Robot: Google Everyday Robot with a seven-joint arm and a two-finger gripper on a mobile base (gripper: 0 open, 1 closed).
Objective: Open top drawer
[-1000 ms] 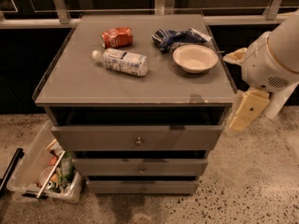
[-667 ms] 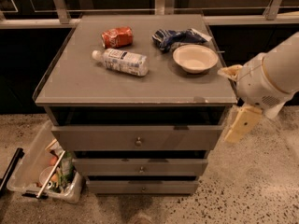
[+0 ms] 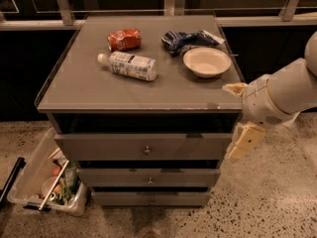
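The top drawer [image 3: 114,148] is the widest grey front of the grey cabinet [image 3: 74,90], just under the top, with a small round metal knob [image 3: 146,150] at its centre. It looks pushed in. My gripper [image 3: 239,114] is at the cabinet's right front corner, level with the top drawer and to the right of it. One cream finger [image 3: 245,141] hangs beside the drawer's right end and the other [image 3: 234,88] is at the tabletop edge. They stand apart, holding nothing. The gripper is well right of the knob.
Two shorter drawers [image 3: 148,178] with knobs sit below. On the cabinet top lie a red can [image 3: 124,39], a plastic bottle [image 3: 130,65], a white bowl [image 3: 206,62] and a blue packet [image 3: 184,38]. A clear bin [image 3: 29,180] of items stands on the floor at left.
My arm and gripper have moved down and left, closer to the cabinet's right front corner. The drawers and the things on top have not moved.
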